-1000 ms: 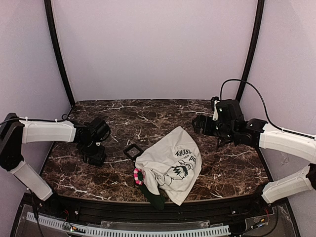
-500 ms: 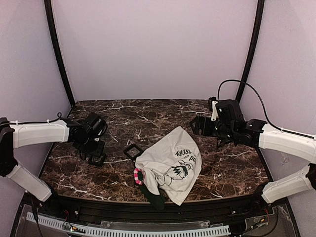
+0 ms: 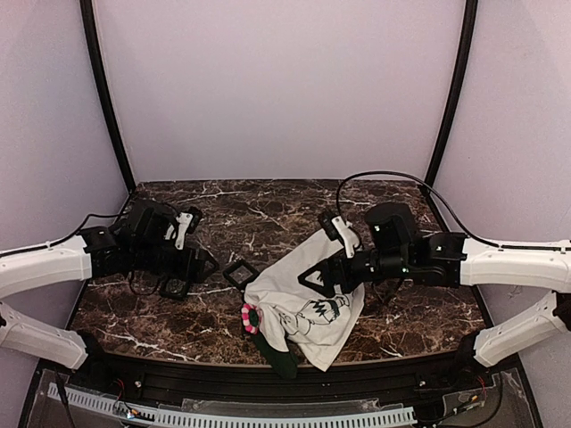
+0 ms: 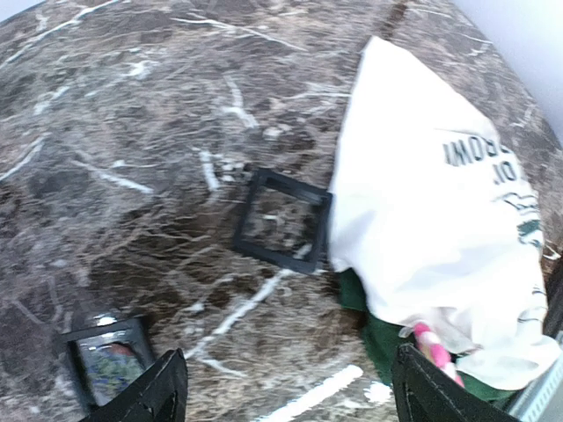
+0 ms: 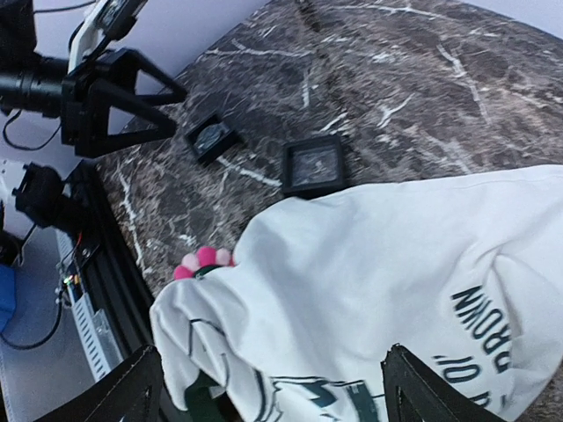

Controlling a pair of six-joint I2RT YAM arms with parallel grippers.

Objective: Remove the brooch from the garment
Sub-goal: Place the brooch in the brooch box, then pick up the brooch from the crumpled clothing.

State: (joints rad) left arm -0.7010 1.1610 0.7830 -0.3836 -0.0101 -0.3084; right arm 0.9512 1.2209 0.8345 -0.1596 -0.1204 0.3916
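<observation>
The garment (image 3: pixel 308 299) is a crumpled white T-shirt with a black print and green trim, lying near the table's front edge. The brooch (image 3: pixel 250 316), pink and white, sticks out at the shirt's left edge, seen too in the left wrist view (image 4: pixel 431 338) and the right wrist view (image 5: pixel 204 259). My left gripper (image 3: pixel 189 270) hangs open left of the shirt (image 4: pixel 440 220), with only bare table between its fingers (image 4: pixel 295 396). My right gripper (image 3: pixel 326 275) stands open just above the shirt's upper part (image 5: pixel 378 290), its fingers (image 5: pixel 268 387) spread over the white cloth, holding nothing.
Two small black square frames lie on the dark marble table (image 3: pixel 268 209): one (image 3: pixel 239 273) just left of the shirt, the other (image 3: pixel 174 287) below my left gripper. They also show as one frame (image 4: pixel 283 220) and another frame (image 4: pixel 110 365). A black rail (image 3: pixel 268 383) runs along the front.
My right arm has swung left and down over the shirt. My left gripper has turned toward the shirt and its jaws have opened wide. Shirt and brooch have not moved.
</observation>
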